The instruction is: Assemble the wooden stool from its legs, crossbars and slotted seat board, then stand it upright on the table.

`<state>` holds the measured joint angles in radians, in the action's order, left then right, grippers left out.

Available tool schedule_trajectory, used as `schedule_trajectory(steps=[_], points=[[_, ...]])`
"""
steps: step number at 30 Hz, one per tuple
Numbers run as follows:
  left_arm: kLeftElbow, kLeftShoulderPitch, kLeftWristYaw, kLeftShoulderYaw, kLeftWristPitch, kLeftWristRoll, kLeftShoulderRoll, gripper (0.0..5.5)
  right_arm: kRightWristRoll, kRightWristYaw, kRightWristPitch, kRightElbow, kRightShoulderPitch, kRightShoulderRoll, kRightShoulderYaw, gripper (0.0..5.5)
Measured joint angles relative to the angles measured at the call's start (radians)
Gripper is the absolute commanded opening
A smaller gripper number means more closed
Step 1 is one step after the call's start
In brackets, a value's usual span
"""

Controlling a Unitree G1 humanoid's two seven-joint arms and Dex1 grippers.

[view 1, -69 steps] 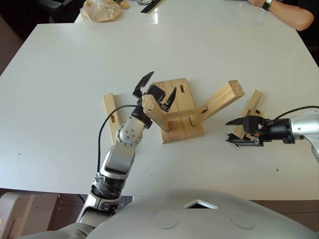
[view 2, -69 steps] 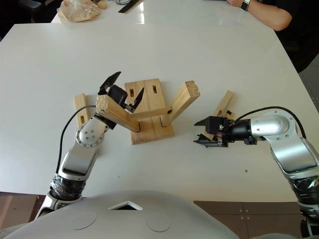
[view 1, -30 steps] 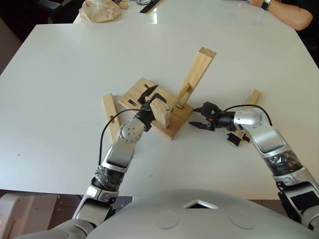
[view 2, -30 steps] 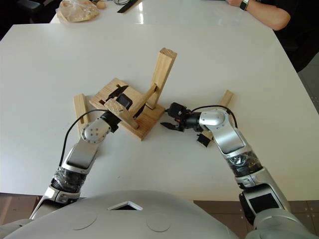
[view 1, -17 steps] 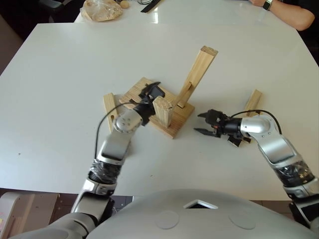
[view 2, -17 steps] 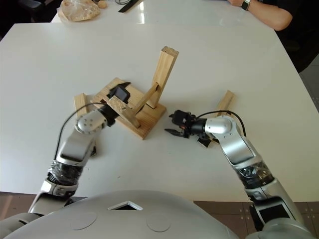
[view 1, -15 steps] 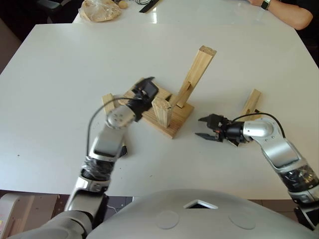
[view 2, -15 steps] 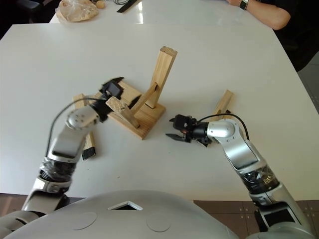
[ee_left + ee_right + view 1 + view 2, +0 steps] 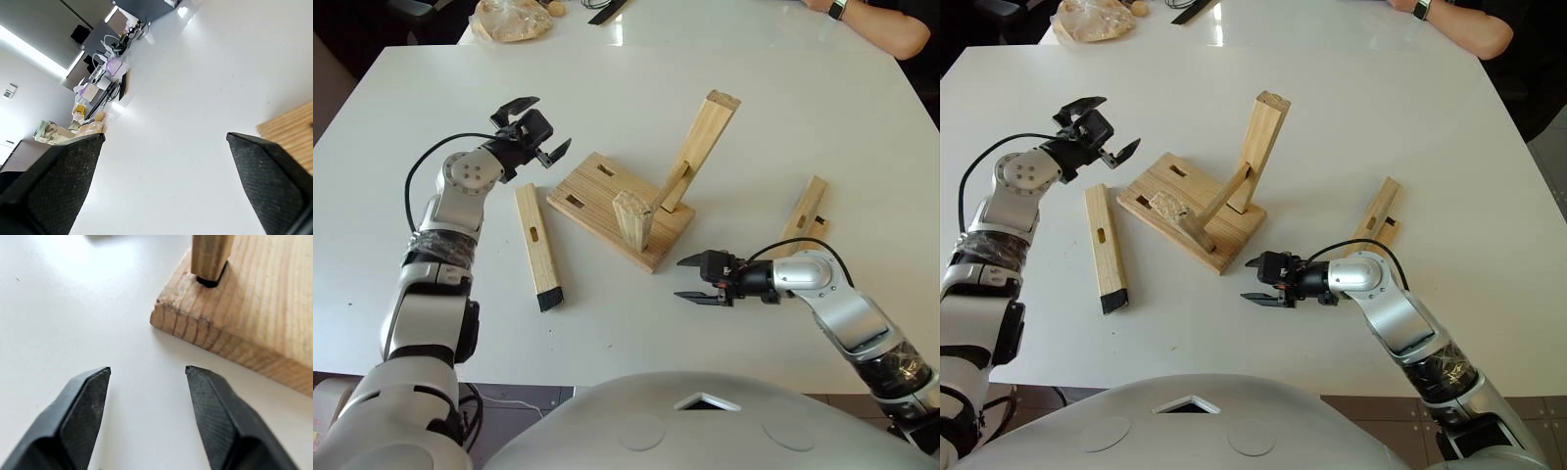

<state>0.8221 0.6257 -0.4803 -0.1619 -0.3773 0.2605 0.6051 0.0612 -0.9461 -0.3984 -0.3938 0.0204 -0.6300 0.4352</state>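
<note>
On the table (image 9: pixel 724 78), one seat board (image 9: pixel 595 194), two standing legs (image 9: pixel 700 142), two loose legs (image 9: pixel 536 240).

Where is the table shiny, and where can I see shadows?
Left eye view: glare on the table at its far edge. Left wrist view: bright reflections far off on the table. Right wrist view: a soft shadow on the table along the seat board.

The seat board (image 9: pixel 597 191) lies on the table (image 9: pixel 754 108) between left leg (image 9: pixel 536 240) and right leg (image 9: pixel 808 211).
</note>
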Motion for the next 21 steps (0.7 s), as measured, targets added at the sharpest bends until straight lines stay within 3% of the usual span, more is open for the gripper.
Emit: schedule_trajectory(steps=[4,10,21], points=[[0.245,0.096,0.09,-0.082,-0.143,0.129,0.022,4.63,-0.002,0.019,-0.005,0.0,0.001,0.001,-0.001,2.83],[0.371,0.102,0.123,-0.138,-0.229,0.191,0.01,4.63,-0.001,0.023,-0.013,0.0,0.001,0.003,-0.001,2.83],[0.174,-0.004,-0.103,-0.126,-0.353,0.098,0.068,4.63,-0.066,0.164,-0.035,0.144,-0.091,0.053,-0.072,2.83]])
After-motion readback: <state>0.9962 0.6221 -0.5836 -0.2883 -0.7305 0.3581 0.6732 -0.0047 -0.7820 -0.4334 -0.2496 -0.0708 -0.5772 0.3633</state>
